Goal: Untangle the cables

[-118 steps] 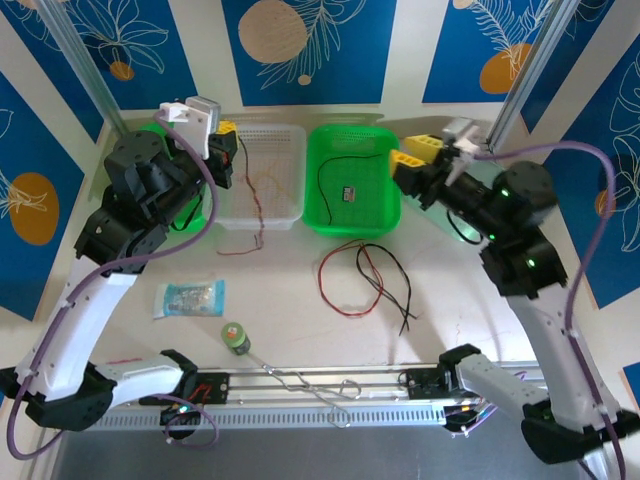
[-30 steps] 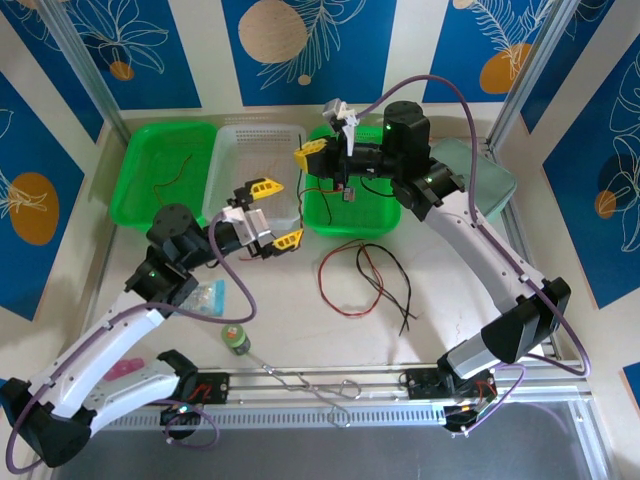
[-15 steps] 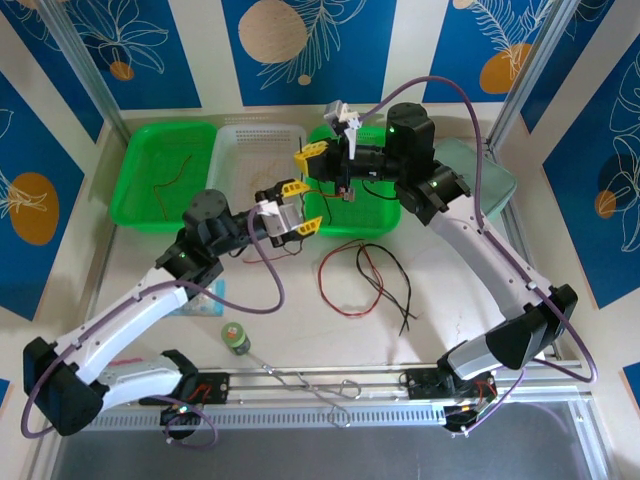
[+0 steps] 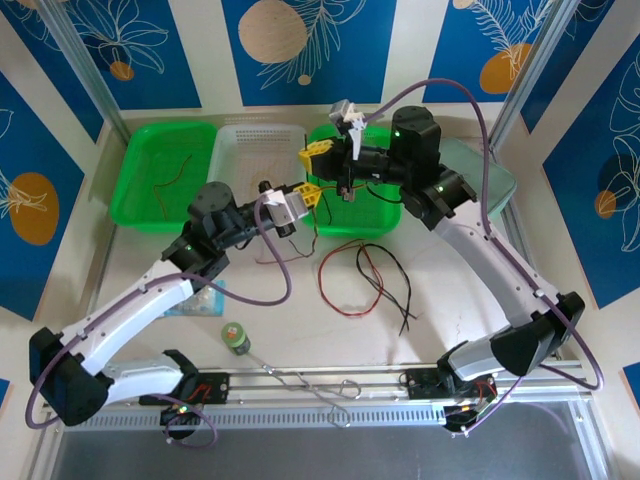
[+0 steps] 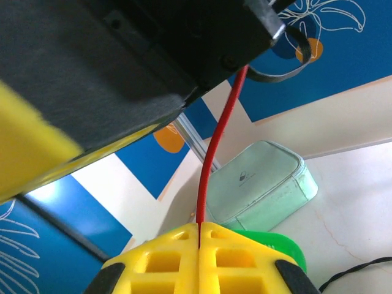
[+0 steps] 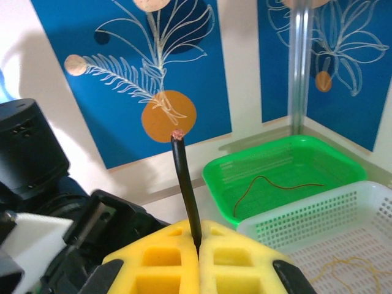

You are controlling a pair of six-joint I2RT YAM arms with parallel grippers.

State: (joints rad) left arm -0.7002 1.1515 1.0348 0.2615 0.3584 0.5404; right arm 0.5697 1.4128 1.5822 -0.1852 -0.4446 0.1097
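Several loose cables (image 4: 365,280), red and black, lie tangled mid-worktop (image 4: 300,335). Beyond them, in the left wrist view, the left hand (image 5: 199,231) is clamped tight on a red cable (image 5: 214,159). The right wrist view shows the right hand (image 6: 197,246) pinching a black cable (image 6: 185,190), its stub upright. Farther back, that view adds a green tray (image 6: 275,162) holding a thin reddish wire (image 6: 275,184).

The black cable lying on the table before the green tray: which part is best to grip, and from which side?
Probably the black cable at its outer bend, from straight above, jaws set across it. It lies flat, and there it runs clear of the red cable; nearer the tray they cross.
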